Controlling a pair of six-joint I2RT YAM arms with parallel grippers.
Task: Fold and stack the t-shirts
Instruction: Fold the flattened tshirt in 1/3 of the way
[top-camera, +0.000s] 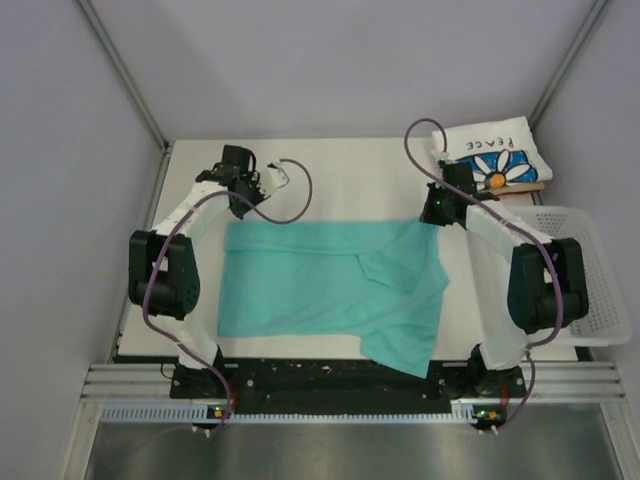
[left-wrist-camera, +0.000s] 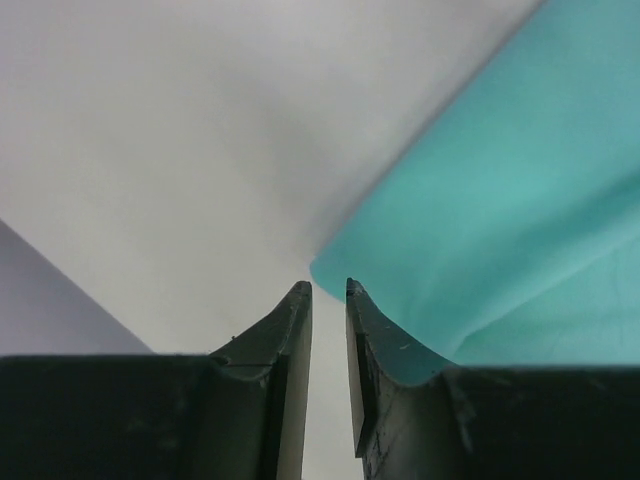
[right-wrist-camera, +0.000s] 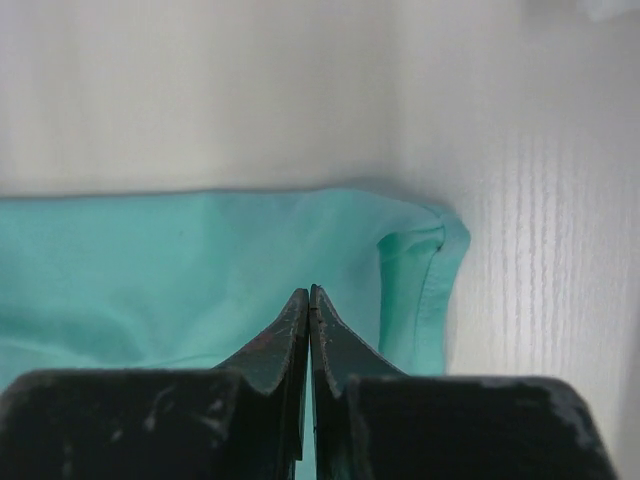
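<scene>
The white cloth t-shirt with a blue-and-white daisy (top-camera: 495, 156) has one word on it: "PEACE".

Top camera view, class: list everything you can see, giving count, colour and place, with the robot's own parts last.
teal t-shirt: one, teal-green, partly folded, middle of the table.
printed t-shirt: one, white with a blue daisy and "PEACE", folded, far right corner.
basket: one, white mesh, right of the table.
table: one, white, under the teal t-shirt.
left gripper: one, black, slightly open, at the teal t-shirt's far left corner.
right gripper: one, black, shut, at its far right corner.
</scene>
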